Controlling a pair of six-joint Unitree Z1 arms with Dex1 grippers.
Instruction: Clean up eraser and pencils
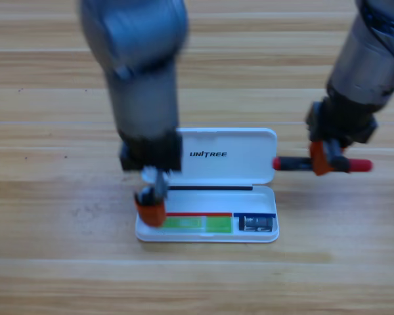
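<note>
Pinched crosswise in right gripper jaws, right of centre beside white case: red-and-black pencil, unstowed; left gripper, jaws unreadable, over case's left end; green pencil and eraser apparently already stowed inside.

Legible text: "UNITREE", black capitals, printed on inside of open white lid of case, reading left to right, about mid-lid, just right of left arm. One line only. No other lettering, numbers or signs readable: print on red-and-black pencil not legible; item in case's right compartment shows marks too small to read. Surface unmarked.
</note>
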